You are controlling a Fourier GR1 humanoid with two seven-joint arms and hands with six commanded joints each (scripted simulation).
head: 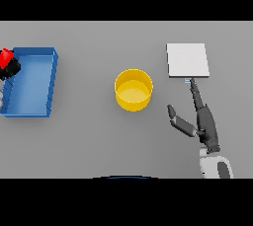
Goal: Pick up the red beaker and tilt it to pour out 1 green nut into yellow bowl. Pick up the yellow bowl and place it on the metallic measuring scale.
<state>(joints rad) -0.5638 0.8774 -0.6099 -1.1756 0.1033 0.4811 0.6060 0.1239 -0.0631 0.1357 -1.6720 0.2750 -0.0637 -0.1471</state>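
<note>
Head view: yellow bowl (133,90) sits mid-table, upright. Metallic scale (187,60) lies toward the far right edge — right hand (200,116) just below it, fingers straight, holding nothing. Left hand (8,68) at the far left edge grips the red beaker (5,57) beside the blue tray (49,92).

The table (99,141) is a flat, matt grey with no grain or texture. The bowl (133,102) looks like smooth yellow plastic, matt, its inside slightly paler. The tray (49,79) is a smooth blue plastic look with plain walls. The scale (187,60) is a pale grey plate, smooth and dull rather than shiny. The beaker (5,57) is a plain bright red.
</note>
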